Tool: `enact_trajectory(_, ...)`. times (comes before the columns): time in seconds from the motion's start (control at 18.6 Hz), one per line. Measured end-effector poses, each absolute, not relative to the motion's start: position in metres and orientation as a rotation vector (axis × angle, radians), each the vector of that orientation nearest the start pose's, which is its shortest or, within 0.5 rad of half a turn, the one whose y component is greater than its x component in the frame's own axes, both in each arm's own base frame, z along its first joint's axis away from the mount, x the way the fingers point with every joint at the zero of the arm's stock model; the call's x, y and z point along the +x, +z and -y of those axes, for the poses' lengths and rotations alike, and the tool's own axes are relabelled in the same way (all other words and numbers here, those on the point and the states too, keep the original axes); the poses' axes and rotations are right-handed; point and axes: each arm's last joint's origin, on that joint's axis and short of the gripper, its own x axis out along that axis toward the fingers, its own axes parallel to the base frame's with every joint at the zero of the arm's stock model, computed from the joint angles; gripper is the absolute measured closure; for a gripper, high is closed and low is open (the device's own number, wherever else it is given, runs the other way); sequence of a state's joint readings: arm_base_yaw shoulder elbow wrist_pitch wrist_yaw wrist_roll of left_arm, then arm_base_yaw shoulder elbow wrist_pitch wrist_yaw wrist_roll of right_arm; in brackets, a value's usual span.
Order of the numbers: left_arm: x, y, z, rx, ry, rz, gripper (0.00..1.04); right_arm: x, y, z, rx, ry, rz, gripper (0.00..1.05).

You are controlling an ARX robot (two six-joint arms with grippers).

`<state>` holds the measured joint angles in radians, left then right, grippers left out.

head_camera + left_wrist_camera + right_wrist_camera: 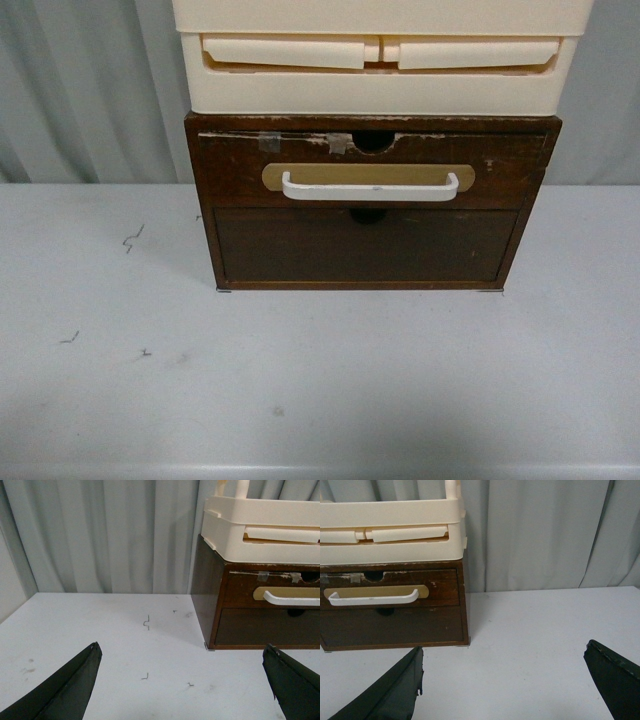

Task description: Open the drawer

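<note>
The dark brown wooden drawer (230,165) sits shut in the upper slot of a small wooden cabinet. Its white bar handle (370,187) lies on a tan oval plate, with a half-round notch and tape bits on the top edge. It also shows in the left wrist view (240,587) and the right wrist view (442,582). Neither arm shows in the front view. My left gripper (182,682) is open and empty over the table, left of the cabinet. My right gripper (502,680) is open and empty over the table, right of the cabinet.
A plain dark brown handleless panel (365,245) fills the cabinet's lower slot. Cream plastic drawers (380,60) stand on top of the cabinet. The white table (300,380) has small dark marks (133,238). A grey curtain (110,535) hangs behind.
</note>
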<state>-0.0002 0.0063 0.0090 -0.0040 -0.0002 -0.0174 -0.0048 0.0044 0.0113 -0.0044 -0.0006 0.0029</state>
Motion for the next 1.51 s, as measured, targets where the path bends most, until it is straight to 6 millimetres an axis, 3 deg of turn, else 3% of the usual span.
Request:
enact_trajectory(1.13,0.0976,0.1657,0.0000,-0.017,0.000,-0.002,0.07,0.0973,0.1666,0.0005,0.003,-0.005,0.002,0.06)
enact_trajectory(1.24,0.0976,0.1652,0.0000,-0.018,0.001,-0.008,0.07,0.0969,0.1642,0.0003,-0.001,-0.018,-0.076,0.06)
enact_trajectory(1.4,0.0981,0.1648,0.0014,-0.031,0.016,-0.253,0.07,0.0990,0.1653,0.0008,-0.016,-0.050,-0.326,0.06)
enact_trajectory(1.51,0.1002,0.1673,0.0017,-0.042,0.013,-0.323,0.07,0.1019,0.1672,0.0024,-0.010,-0.056,-0.431,0.06)
